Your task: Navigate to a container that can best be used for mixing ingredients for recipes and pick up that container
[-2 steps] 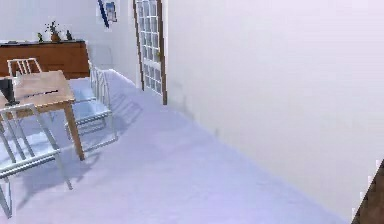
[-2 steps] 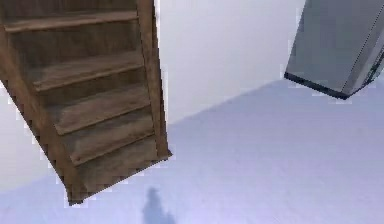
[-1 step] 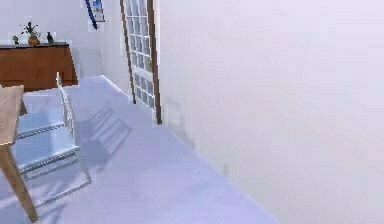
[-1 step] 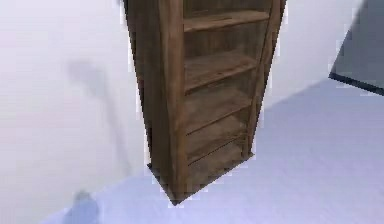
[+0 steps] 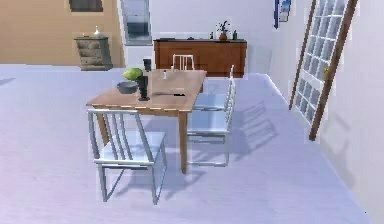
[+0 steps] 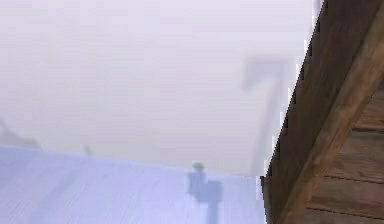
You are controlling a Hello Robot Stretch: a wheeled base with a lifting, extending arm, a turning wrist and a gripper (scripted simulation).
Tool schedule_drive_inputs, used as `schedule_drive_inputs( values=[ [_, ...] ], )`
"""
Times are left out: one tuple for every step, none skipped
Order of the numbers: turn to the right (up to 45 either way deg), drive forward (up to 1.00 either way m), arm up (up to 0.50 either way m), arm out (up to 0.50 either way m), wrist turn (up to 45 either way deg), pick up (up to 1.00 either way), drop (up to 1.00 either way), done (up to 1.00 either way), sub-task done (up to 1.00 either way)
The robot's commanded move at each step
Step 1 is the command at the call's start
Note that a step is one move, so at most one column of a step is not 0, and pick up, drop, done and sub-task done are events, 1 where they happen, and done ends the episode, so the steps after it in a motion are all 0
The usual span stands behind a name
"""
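Forward view takes in a wooden dining table in the middle of the room. The bowl (image 5: 127, 87), small and dark grey, sits on the tabletop (image 5: 185, 86) near its left edge, toward the near end. Just behind the bowl lies a round green thing (image 5: 132, 73), and just to its right stands a dark upright thing (image 5: 143, 86) too small to name. A small white item (image 5: 193, 74) stands toward the far end. One white chair (image 5: 128, 148) is drawn up at the near end, between the camera and the table. Two more chairs (image 5: 212, 120) stand along the right side. Pale floor (image 5: 50, 160) spreads to the table's left. Against the back wall stands a brown sideboard (image 5: 195, 55) with a potted plant (image 5: 222, 30) on it, and a glazed door (image 5: 322, 50) stands at the right. How the fingers stand cannot be told. Arm side view has a pale wall (image 6: 130, 70) and a brown wooden panel (image 6: 340, 130) at its right edge.
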Motion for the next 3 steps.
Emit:
schedule_drive_inputs(
  values=[
    [-6.0,0.0,0.0,0.0,0.0,0.0,0.0,0.0,0.0],
    [0.0,0.8,0.0,0.0,0.0,0.0,0.0,0.0,0.0],
    [-45.0,0.0,0.0,0.0,0.0,0.0,0.0,0.0,0.0]
  ],
)
